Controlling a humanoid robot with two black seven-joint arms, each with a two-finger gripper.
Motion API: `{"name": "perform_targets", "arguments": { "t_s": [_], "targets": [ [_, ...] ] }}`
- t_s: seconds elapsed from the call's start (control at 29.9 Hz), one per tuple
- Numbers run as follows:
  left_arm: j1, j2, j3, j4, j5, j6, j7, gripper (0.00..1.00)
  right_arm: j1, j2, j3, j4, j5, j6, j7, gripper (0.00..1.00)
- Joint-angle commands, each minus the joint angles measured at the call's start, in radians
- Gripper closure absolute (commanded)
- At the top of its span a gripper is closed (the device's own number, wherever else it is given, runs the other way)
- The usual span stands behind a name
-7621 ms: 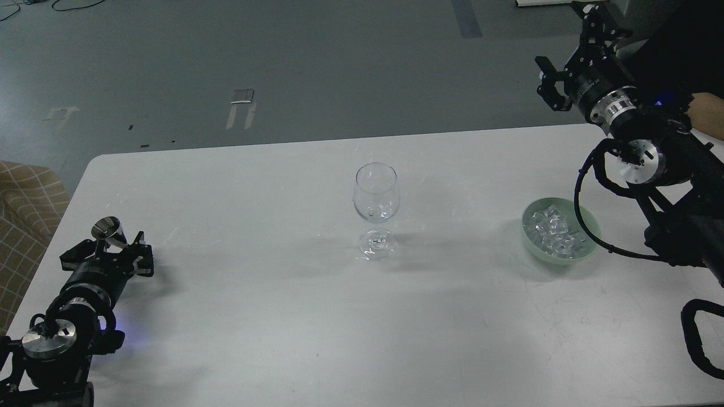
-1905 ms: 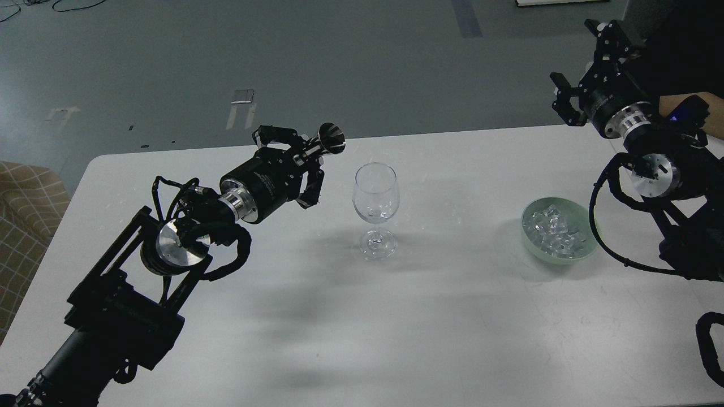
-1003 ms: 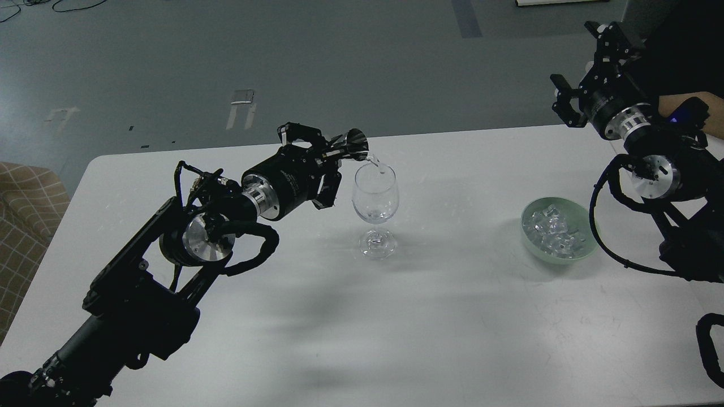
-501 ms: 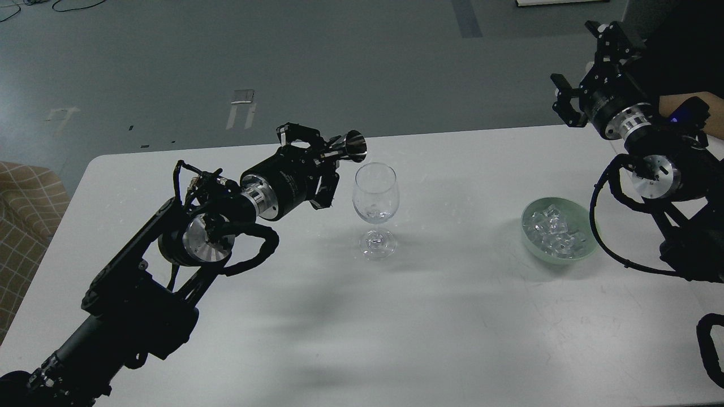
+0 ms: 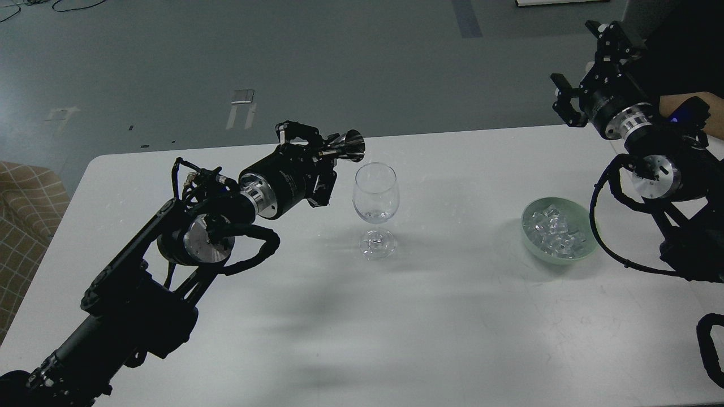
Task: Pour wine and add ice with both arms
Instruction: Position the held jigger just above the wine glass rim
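A clear wine glass [image 5: 376,195] stands upright mid-table with a little clear liquid at the bottom of its bowl. My left gripper [image 5: 322,155] is shut on a small shiny metal measuring cup [image 5: 348,148], held on its side just left of and above the glass rim, its mouth facing the glass. Ice [image 5: 551,229], clear glossy chunks, lies in a pale green bowl [image 5: 588,246] at the right. My right gripper [image 5: 580,68] is raised above the table's far right corner, open and empty, well back from the bowl.
The white table [image 5: 396,328] spans the view, its far edge behind the glass. A checked cushion [image 5: 22,209] sits off the left edge. A person's arm [image 5: 679,104] shows behind my right arm. Grey floor lies beyond.
Since a second ago the clear stream from the cup into the glass has stopped. My left gripper has drawn the cup slightly left and up. The right arm has not moved.
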Motion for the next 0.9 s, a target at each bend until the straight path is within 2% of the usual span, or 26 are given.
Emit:
{"name": "perform_targets", "arguments": {
  "t_s": [0.0, 0.43, 0.8, 0.87],
  "targets": [
    [0.000, 0.000, 0.000, -0.010, 0.021, 0.000, 0.001, 1.00, 0.000, 0.002, 0.000, 0.000, 0.000, 0.000, -0.001, 0.00],
    [0.000, 0.002, 0.001, -0.025, 0.110, 0.000, 0.009, 1.00, 0.000, 0.002, 0.000, 0.000, 0.000, 0.000, 0.000, 0.00],
    [-0.001, -0.001, 0.003, -0.031, 0.207, 0.000, 0.037, 1.00, -0.002, 0.002, 0.000, 0.000, 0.000, 0.000, 0.000, 0.00],
    [-0.001, -0.001, 0.003, -0.036, 0.240, 0.000, 0.052, 1.00, -0.002, 0.000, 0.000, 0.000, 0.000, 0.000, 0.000, 0.00]
  ]
}}
